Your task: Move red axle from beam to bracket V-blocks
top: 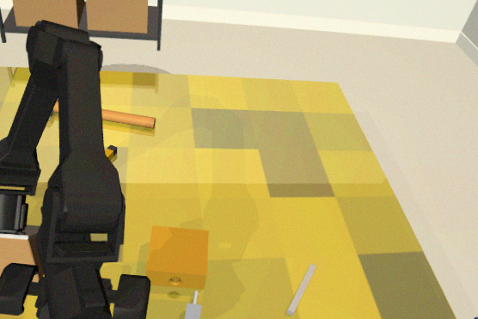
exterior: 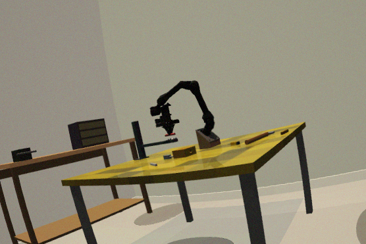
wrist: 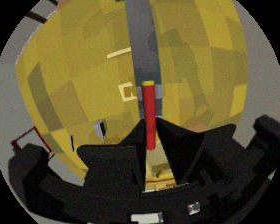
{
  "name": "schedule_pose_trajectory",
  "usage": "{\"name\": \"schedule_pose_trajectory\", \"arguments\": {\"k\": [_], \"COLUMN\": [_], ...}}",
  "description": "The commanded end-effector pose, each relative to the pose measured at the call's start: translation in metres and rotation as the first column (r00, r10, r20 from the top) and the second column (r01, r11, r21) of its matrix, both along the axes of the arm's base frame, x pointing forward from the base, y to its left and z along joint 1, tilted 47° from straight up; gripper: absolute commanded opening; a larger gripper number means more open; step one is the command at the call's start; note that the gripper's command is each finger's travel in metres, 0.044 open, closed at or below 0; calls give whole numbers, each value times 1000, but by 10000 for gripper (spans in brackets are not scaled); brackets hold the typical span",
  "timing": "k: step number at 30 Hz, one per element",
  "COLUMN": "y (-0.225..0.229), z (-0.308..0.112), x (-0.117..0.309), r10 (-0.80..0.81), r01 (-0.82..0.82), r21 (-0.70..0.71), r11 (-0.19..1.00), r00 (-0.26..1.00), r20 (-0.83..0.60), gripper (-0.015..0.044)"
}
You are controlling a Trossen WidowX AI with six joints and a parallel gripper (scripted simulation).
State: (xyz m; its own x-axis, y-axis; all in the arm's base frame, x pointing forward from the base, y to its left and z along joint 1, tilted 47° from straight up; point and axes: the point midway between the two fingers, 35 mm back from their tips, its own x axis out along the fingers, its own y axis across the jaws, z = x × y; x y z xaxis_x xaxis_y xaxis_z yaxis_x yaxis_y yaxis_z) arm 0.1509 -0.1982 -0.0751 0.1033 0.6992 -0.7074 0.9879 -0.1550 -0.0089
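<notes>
From left to right in the exterior view, the bracket (exterior: 139,143) (wrist: 143,40) stands left of the hand (top: 75,292) (exterior: 170,133) (wrist: 149,120), its V-blocks (exterior: 172,140) just below. The hand grips the red axle (exterior: 170,134) (wrist: 149,107), held crosswise above them. Below and right of the hand, the beam (top: 178,254) (exterior: 184,152) sits on the table (top: 361,222) (exterior: 158,179) (wrist: 91,75).

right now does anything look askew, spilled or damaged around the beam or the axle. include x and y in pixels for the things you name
Nothing stands out. The orange beam (top: 178,252) (exterior: 183,152) sits flat on the table (top: 301,226) (exterior: 210,163), and the red axle (exterior: 171,134) (wrist: 149,112) looks straight in the hand (exterior: 169,133) (wrist: 149,120). No spill or damage shows.
</notes>
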Motion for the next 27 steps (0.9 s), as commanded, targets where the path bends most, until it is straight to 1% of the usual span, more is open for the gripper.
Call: {"name": "schedule_pose_trajectory", "arguments": {"k": [1,21,27], "y": [0,14,12], "z": [-5,-18,-17], "x": [-7,-5,-6], "r10": [11,13,18], "r01": [-11,-13,-18], "r21": [6,6,4], "r11": [1000,1000,1000], "r00": [1000,1000,1000], "r20": [5,8,8], "gripper": [0,0,158]}}
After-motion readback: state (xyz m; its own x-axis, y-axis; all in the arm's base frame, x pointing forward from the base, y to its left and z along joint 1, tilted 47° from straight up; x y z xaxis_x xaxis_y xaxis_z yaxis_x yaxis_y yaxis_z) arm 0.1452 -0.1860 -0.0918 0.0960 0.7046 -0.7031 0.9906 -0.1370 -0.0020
